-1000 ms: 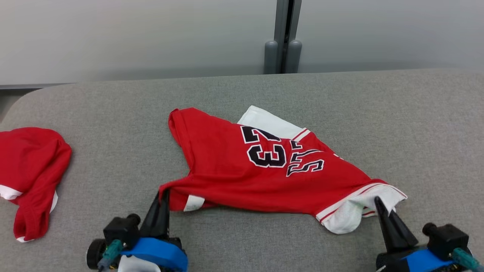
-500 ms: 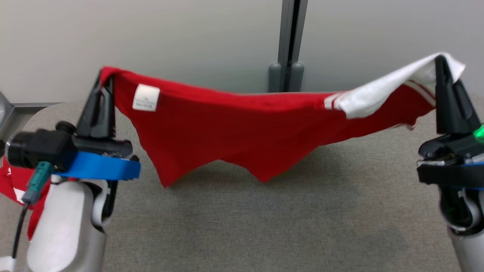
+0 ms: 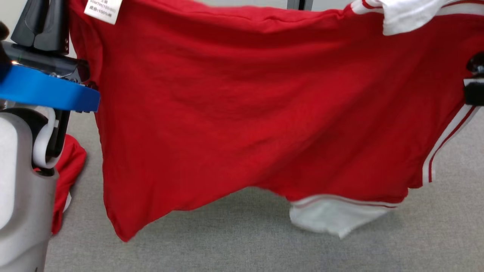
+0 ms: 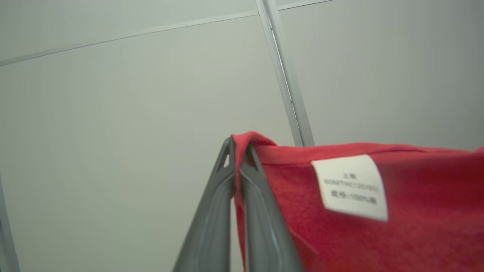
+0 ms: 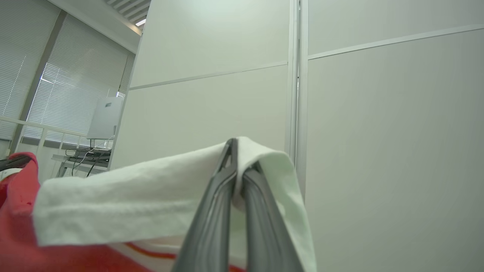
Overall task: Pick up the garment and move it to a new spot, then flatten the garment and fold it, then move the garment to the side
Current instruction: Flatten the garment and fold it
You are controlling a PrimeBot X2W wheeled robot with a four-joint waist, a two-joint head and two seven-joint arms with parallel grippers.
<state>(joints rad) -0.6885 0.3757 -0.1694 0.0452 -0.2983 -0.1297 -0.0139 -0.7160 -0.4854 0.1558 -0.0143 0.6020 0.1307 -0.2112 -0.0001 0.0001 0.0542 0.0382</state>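
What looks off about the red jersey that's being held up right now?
The red jersey with white sleeves hangs unevenly between the grippers. The left gripper pinches a red corner, the right gripper pinches a white sleeve flopped over the top edge, and the bottom edge hangs jagged rather than level.

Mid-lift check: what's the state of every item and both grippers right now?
jersey: lifted, hanging spread out; unclear whether its low white edge touches the table.
left gripper: fingers shut on the jersey's red corner, beside the care label.
right gripper: fingers shut on the jersey's white trim.
second red garment: lying crumpled on the table, partly hidden by the left arm.
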